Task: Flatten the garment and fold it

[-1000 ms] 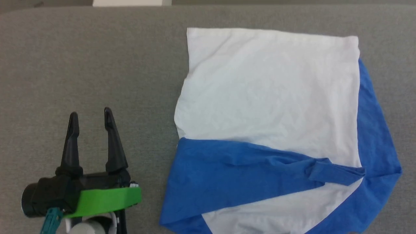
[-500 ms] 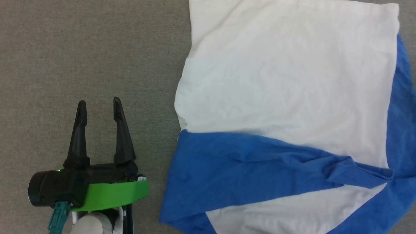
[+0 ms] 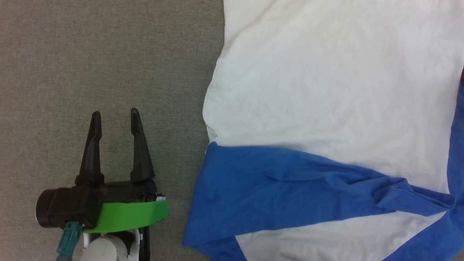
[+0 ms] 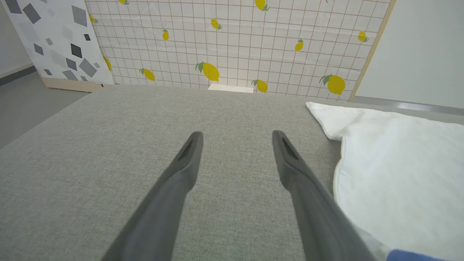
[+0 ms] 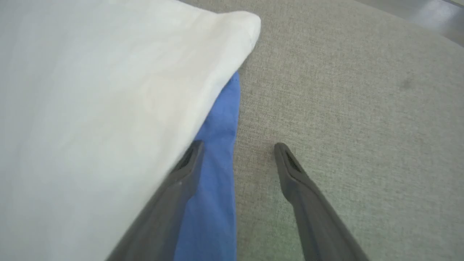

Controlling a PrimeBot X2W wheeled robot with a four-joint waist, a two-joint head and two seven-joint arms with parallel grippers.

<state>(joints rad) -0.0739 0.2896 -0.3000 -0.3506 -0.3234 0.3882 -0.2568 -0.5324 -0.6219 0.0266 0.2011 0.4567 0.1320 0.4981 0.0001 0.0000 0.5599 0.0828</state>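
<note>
The garment (image 3: 326,90) lies partly folded on the grey fabric surface (image 3: 90,54): a wide white panel with a blue sleeve (image 3: 290,188) laid across its near part and a blue edge at the right. My left gripper (image 3: 115,115) stands open over bare surface, left of the garment and apart from it; in the left wrist view this gripper (image 4: 237,135) has the white garment (image 4: 398,163) to its right. My right gripper (image 5: 237,146) is open over the garment's right edge, one finger above the blue strip (image 5: 217,152), the other over grey surface.
A lemon-patterned grid screen (image 4: 235,43) and a panel with grey shapes (image 4: 54,40) stand beyond the surface's far edge. Bare floor (image 4: 32,105) lies past the left edge. Open grey surface (image 5: 362,108) extends right of the garment.
The head camera has moved closer and lower, so the garment looks larger and runs past the top and right edges. The left gripper stays open, the garment unchanged.
</note>
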